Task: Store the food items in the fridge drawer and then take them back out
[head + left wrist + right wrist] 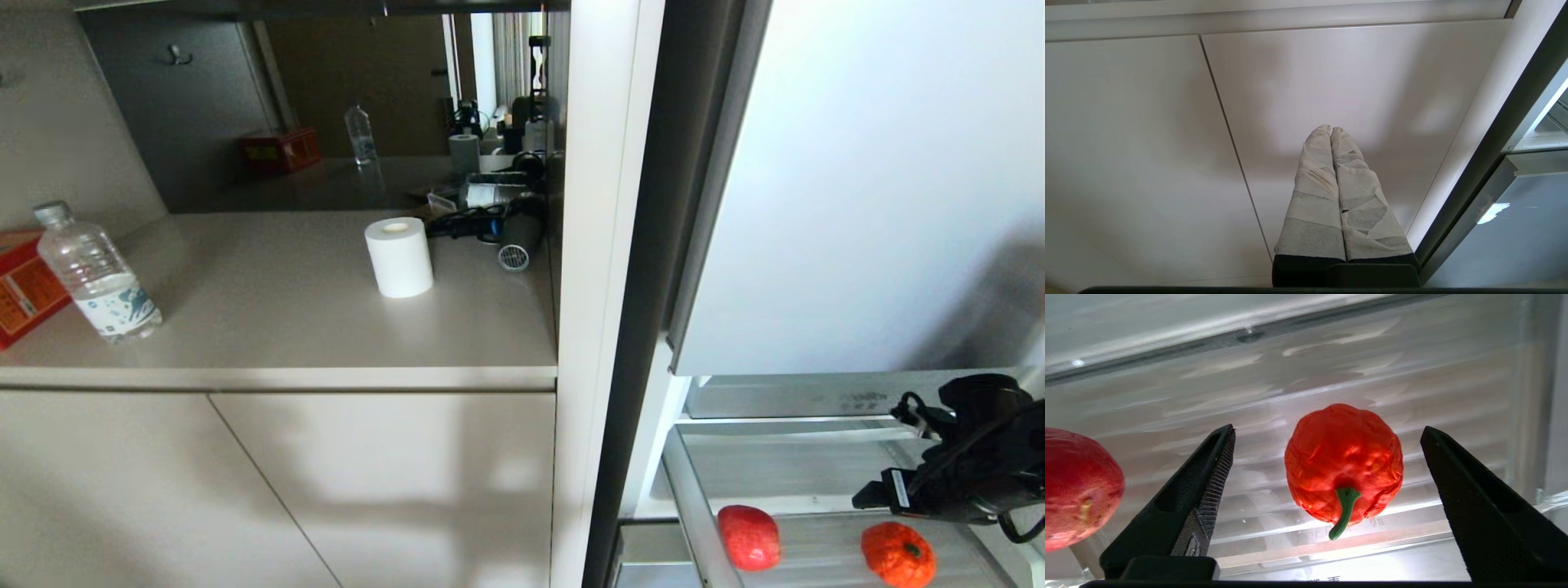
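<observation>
Beige counter [286,310] on the left with a water bottle [98,273] and a paper roll [399,256], pale fridge door panel [857,188] up on the right. Below that, the fridge drawer [816,465] pulled out: clear plastic, ribbed floor, pretty glossy. Both food items sitting inside, near the front, a bit apart: smooth-ish red apple [749,536] to the left, bumpy orange pumpkin-like fruit [898,554] with a green stem to the right. Looks like storing is done or just finishing, taking back out not yet done. Right gripper [1327,453] just above the orange one, fingers spread wide either side, not touching. Left gripper [1331,130] parked by the cabinet doors [1147,143], taped fingers pressed together, holding nothing.
</observation>
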Tool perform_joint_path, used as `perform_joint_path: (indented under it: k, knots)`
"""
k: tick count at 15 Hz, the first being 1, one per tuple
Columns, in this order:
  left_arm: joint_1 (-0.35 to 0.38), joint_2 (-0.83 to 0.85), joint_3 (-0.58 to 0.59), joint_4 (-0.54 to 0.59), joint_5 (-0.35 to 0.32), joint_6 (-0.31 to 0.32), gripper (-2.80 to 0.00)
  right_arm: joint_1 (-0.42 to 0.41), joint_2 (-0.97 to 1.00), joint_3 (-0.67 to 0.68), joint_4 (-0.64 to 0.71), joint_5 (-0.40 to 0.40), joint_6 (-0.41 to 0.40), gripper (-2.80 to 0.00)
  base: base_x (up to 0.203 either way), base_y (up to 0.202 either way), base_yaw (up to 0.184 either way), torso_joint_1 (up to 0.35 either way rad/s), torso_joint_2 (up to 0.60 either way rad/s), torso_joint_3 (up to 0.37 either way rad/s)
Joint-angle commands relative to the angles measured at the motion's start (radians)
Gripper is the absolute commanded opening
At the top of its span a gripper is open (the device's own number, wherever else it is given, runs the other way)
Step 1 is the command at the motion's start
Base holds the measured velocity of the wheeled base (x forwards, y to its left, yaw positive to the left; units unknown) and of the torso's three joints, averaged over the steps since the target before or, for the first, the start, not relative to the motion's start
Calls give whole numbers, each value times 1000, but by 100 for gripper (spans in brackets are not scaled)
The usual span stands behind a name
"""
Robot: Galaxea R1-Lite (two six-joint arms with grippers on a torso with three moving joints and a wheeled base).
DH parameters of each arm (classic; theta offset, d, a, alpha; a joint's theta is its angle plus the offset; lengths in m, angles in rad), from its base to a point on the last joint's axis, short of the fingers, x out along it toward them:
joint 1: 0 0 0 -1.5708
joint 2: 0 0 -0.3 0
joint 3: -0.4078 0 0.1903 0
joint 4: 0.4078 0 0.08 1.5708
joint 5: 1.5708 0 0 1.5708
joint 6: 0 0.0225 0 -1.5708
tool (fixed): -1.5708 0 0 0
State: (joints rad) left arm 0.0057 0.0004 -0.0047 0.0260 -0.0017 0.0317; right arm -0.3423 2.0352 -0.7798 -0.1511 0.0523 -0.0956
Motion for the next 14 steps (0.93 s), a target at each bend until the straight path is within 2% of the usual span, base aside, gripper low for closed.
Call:
perform_joint_path:
  k: [1, 14]
  knots:
    - [0, 0, 0, 0, 0, 1, -280, -1, 25, -1, 0, 2, -1, 0, 0, 0, 0, 0, 0, 0]
    - [0, 0, 0, 0, 0, 1, -280, -12, 145, -62, 39, 14, 0, 0, 0, 0, 0, 0, 0, 0]
